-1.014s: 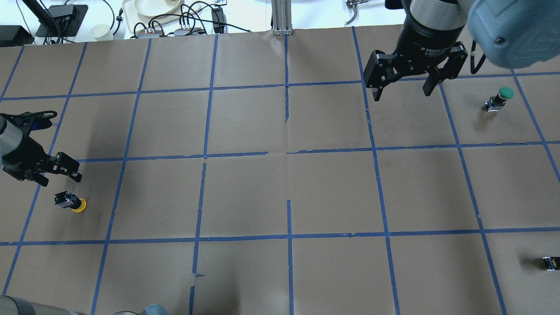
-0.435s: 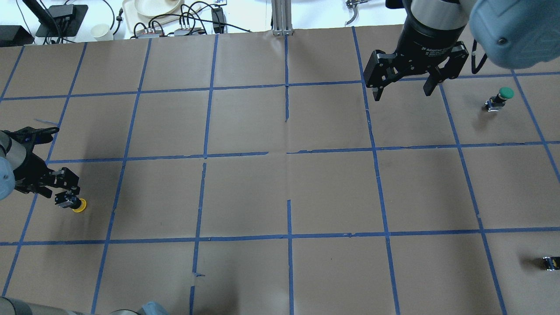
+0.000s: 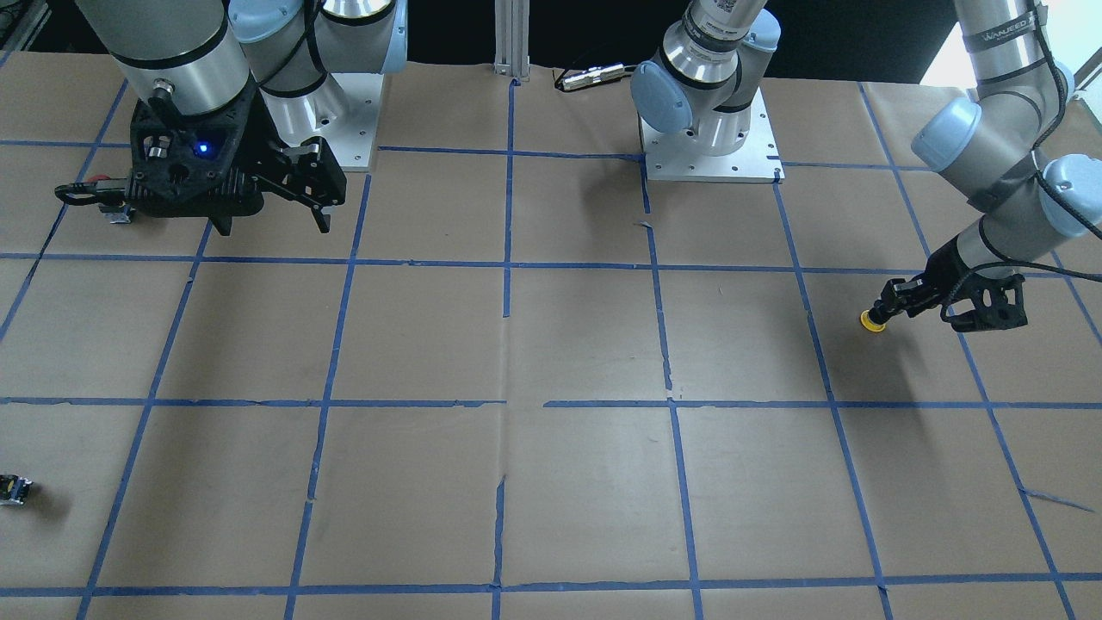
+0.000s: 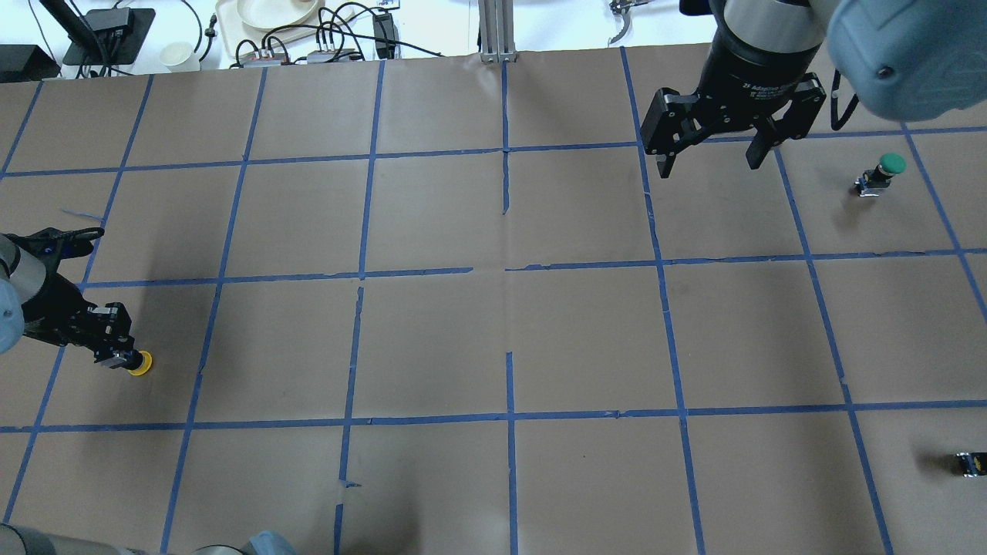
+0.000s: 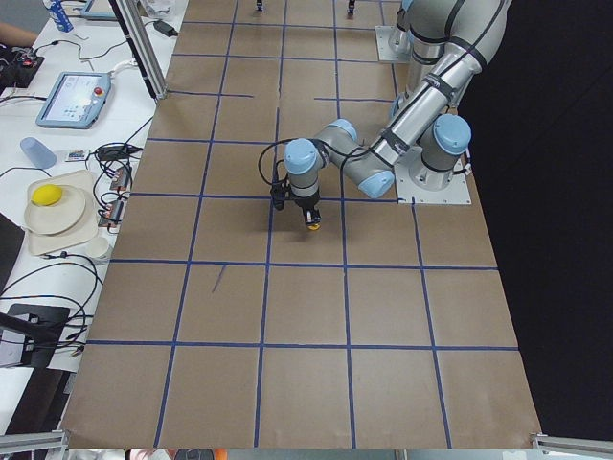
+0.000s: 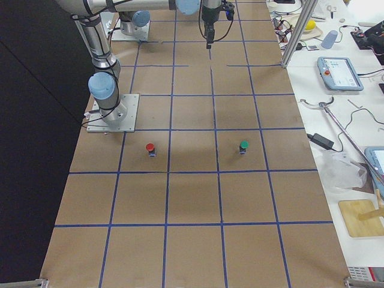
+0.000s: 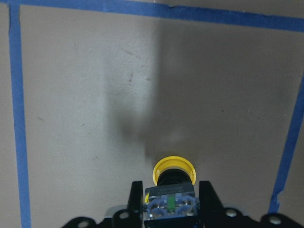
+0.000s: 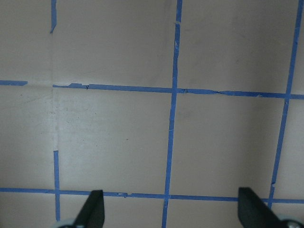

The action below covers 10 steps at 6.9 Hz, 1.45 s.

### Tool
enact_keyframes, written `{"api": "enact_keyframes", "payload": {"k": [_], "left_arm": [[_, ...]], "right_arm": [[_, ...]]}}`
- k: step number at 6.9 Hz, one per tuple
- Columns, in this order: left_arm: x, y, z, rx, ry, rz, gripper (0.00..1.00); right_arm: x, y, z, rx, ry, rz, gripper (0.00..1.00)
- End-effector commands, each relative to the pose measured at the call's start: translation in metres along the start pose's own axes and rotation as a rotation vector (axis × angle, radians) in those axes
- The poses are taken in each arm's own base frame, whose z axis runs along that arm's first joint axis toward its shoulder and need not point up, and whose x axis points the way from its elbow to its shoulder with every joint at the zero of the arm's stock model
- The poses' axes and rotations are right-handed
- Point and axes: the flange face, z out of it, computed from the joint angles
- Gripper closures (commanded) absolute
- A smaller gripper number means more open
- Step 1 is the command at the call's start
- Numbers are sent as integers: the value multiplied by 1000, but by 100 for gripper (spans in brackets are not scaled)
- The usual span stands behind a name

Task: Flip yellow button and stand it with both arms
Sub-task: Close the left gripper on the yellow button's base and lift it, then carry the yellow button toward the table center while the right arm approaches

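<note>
Robotics laboratory. Two arms are bolted to a paper-covered table marked with a blue tape grid. The side bench holds a teach pendant and cables.

the left arm and right arm are silver-grey tubes with light blue joint caps, on bolted grey base plates. the left bears a black band lettered, perhaps, "wanjeed", and a black cable. the right gripper is black, screw-studded, white print above its fingers, a blue light behind them.
</note>
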Motion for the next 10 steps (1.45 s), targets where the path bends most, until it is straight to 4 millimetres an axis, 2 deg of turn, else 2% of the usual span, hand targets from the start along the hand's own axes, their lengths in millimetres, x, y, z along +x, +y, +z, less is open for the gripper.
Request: {"api": "enact_keyframes", "payload": {"k": [1, 2, 4, 5, 7, 10], "left_arm": [[-2, -3, -8, 1, 4, 1, 72], [0, -4, -36, 21, 18, 6, 74], [39, 20, -92, -71, 252, 15, 78], [71, 25, -110, -92, 365, 42, 80], [162, 41, -126, -175, 564, 113, 81], [303, 45, -150, -95, 944, 201, 81]], "right_arm": [[0, -1, 0, 0, -1, 0, 0], [0, 1, -1, 2, 1, 0, 0], [0, 0, 0, 0, 1, 0, 0], [0, 0, 0, 0, 1, 0, 0], [0, 0, 0, 0, 1, 0, 0], [4, -4, 4, -7, -1, 6, 0]]}}
